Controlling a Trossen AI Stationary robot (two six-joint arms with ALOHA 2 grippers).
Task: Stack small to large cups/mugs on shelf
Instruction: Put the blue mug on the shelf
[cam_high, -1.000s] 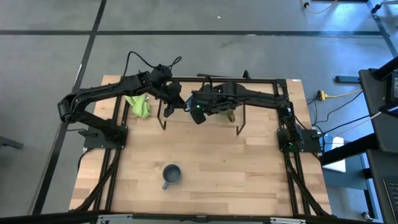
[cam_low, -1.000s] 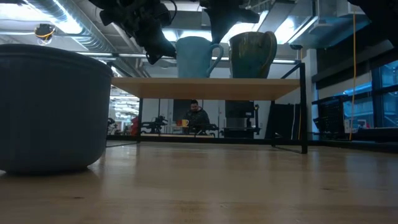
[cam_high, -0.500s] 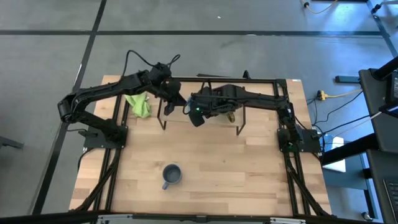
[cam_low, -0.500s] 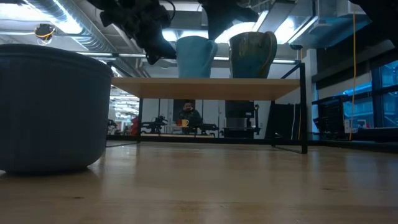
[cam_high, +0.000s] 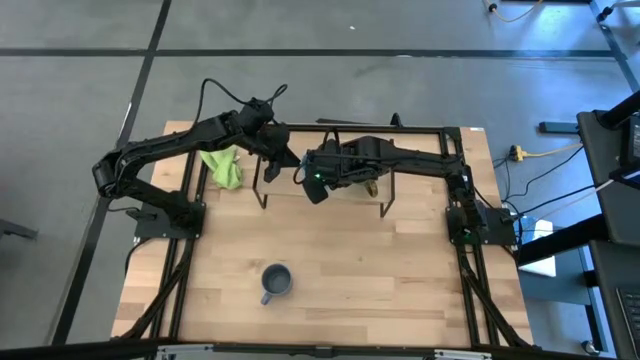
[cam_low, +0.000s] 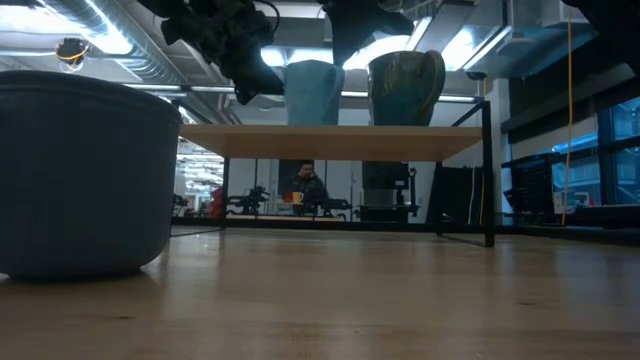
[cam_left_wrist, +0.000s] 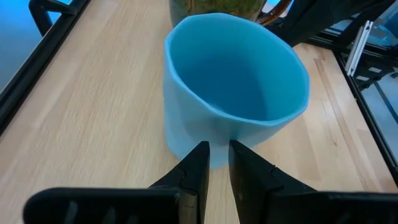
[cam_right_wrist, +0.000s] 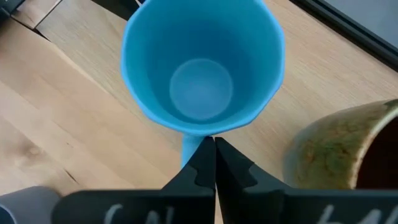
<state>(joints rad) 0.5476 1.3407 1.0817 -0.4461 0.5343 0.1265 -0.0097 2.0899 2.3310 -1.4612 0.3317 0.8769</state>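
The sky-blue mug (cam_low: 313, 92) stands upright on the shelf (cam_low: 330, 142), with the brown-olive mug (cam_low: 406, 88) on its base to its right. My left gripper (cam_left_wrist: 217, 149) reaches in from the far left, narrowly open, its tips at the sky-blue mug's outer wall. My right gripper (cam_right_wrist: 210, 144) is shut and hangs over the shelf's near side (cam_high: 320, 187), its tips beside the mug's handle (cam_right_wrist: 189, 148). The small grey-blue mug (cam_high: 277, 283) stands on the tabletop near the front edge. My left gripper's fingertips (cam_left_wrist: 200, 152) lie against the lower outer wall (cam_left_wrist: 186, 134) of the sky-blue mug, both outside it, with nothing between them. They come slanting down from the table's far left. The mug stands upright on the shelf. My right gripper: I cannot tell whether its shut tips touch the handle.
A green cloth (cam_high: 222, 168) lies on the table left of the shelf. The grey-blue mug fills the low view's left side (cam_low: 85, 175). The shelf's black wire legs (cam_low: 489, 180) stand on the tabletop. A person sits in the room beyond.
The sky-blue mug has turned about on the shelf. Its handle, which stuck out toward the brown-olive mug, has swung round to the near side and no longer shows at the mug's edge in the low view. The mug stays upright in place.
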